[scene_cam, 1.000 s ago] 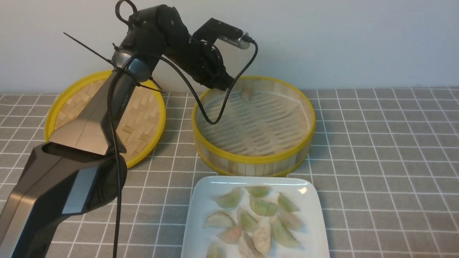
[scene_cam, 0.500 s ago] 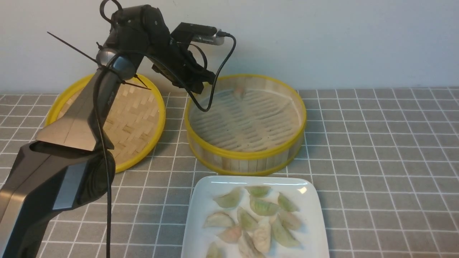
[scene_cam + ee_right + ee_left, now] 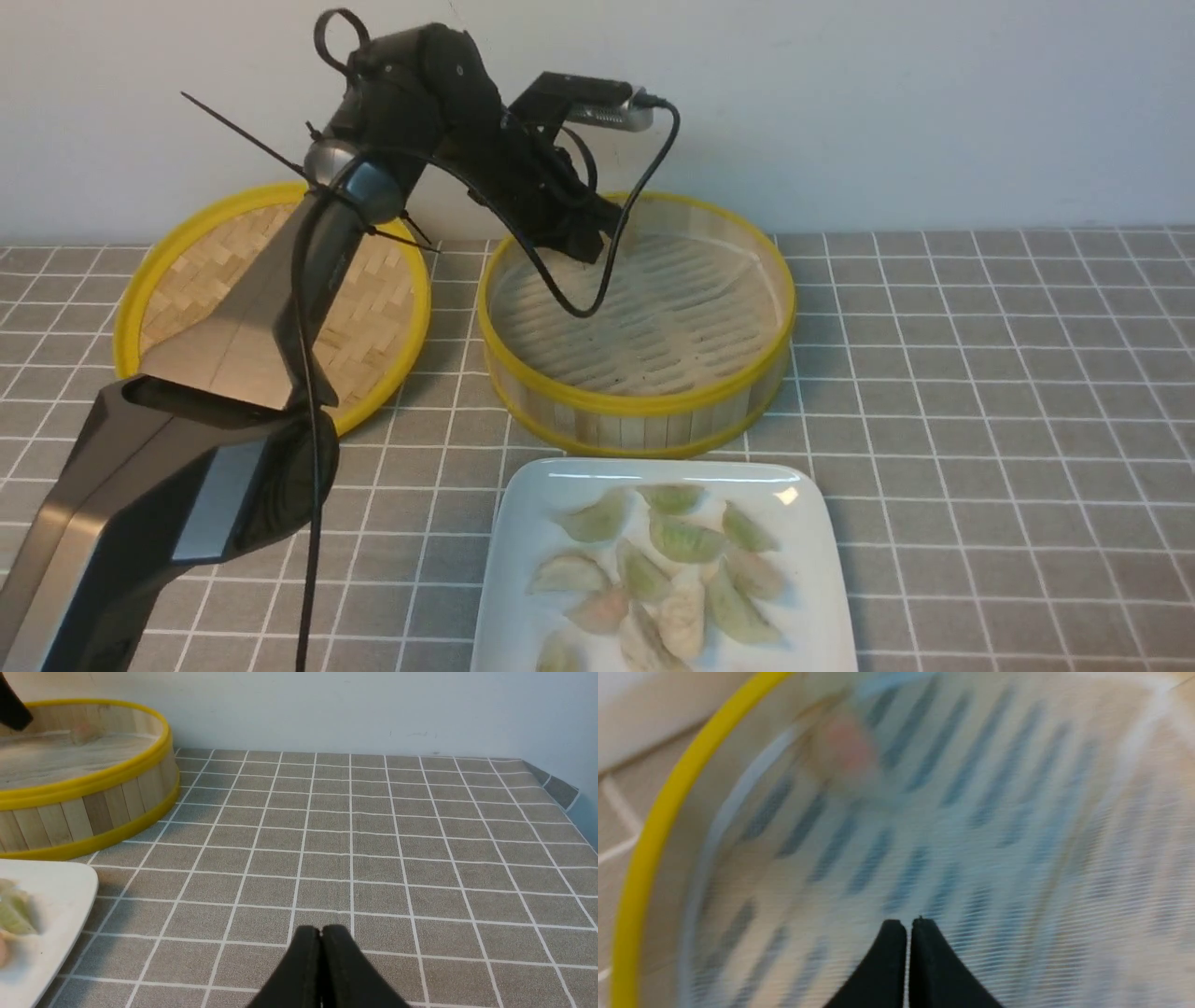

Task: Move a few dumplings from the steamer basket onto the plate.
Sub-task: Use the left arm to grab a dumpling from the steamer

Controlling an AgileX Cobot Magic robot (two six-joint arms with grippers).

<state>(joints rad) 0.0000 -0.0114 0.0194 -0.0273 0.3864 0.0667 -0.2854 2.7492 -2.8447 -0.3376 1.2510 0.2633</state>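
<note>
One pinkish dumpling (image 3: pixel 84 732) lies by the far wall inside the steamer basket (image 3: pixel 644 403); the left wrist view shows that dumpling (image 3: pixel 850 751) only as a blur ahead of the fingertips. My left gripper (image 3: pixel 597 248) hangs shut and empty over the back-left of the basket floor, short of the dumpling. In the front view the arm hides it. The white plate (image 3: pixel 519 569) in front holds several dumplings, some pinkish (image 3: pixel 602 609), most green-tinted. My right gripper (image 3: pixel 321 930) is shut and empty, low over the cloth to the right of the plate (image 3: pixel 46 914).
The woven, yellow-rimmed lid (image 3: pixel 373 308) lies left of the basket, under my left arm. A wall runs close behind both. The grey chequered cloth (image 3: pixel 373 835) spreads to the right up to the table's corner.
The steamer basket has slid a little to the left. My left arm swung left, then came back over the basket's back-left part. The gripper stayed shut.
</note>
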